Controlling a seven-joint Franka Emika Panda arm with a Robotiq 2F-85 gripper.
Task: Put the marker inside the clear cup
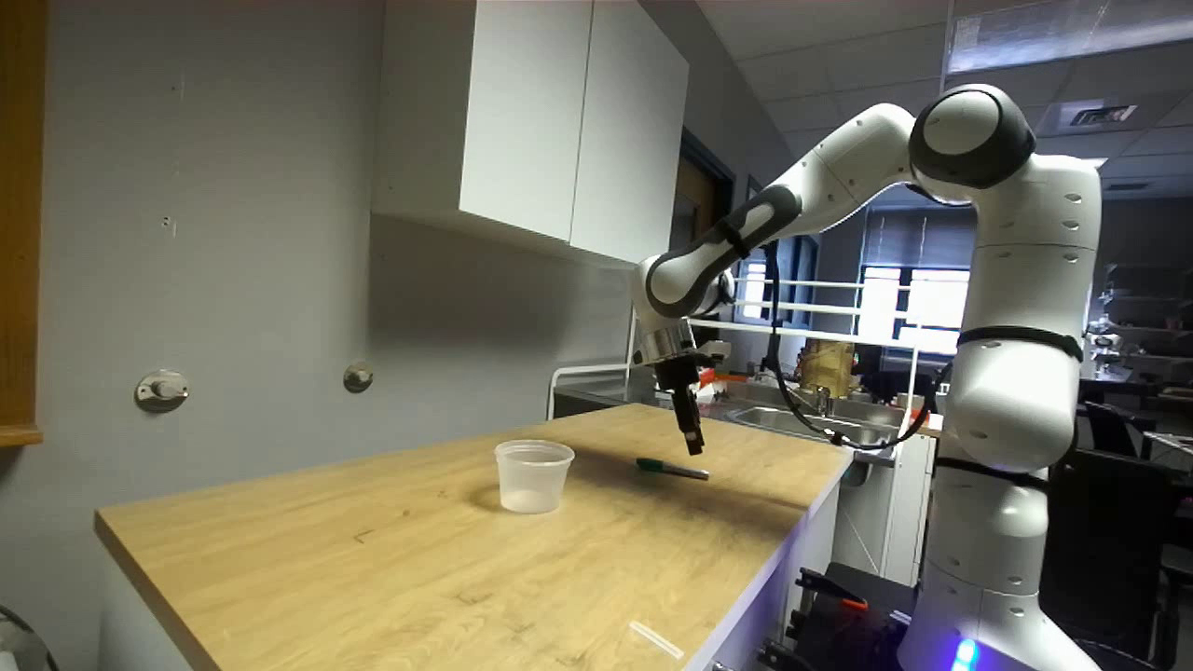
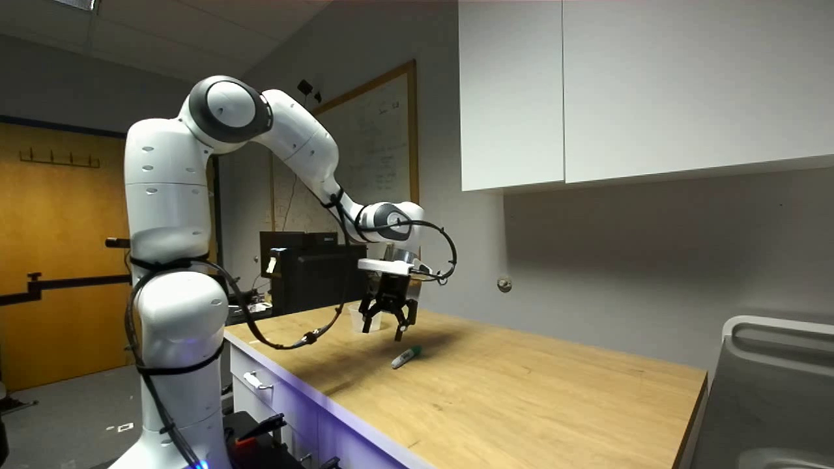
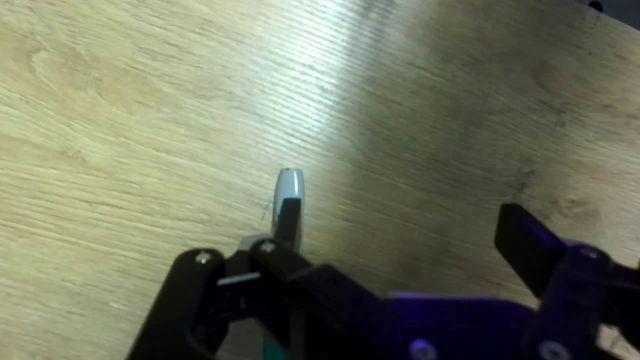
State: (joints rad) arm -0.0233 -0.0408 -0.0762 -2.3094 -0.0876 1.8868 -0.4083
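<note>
The marker (image 1: 673, 469) lies flat on the wooden table, with a green cap and a grey body. It also shows in an exterior view (image 2: 405, 357). In the wrist view its grey end (image 3: 288, 184) sticks out past the left finger, which hides its middle; a bit of green shows at the bottom edge. The clear cup (image 1: 533, 480) stands upright on the table, apart from the marker. In an exterior view the cup (image 2: 356, 319) is partly behind the gripper; it is out of the wrist view. My gripper (image 2: 383, 332) is open and empty above the table near the marker; its fingers (image 3: 400, 205) are wide apart.
The wooden table (image 1: 373, 559) has a short whitish strip (image 1: 656, 640) near its front edge. White cabinets (image 1: 550, 121) hang on the wall above. A sink (image 1: 792, 421) lies past the table's far end. A cable (image 2: 287, 345) hangs off the arm.
</note>
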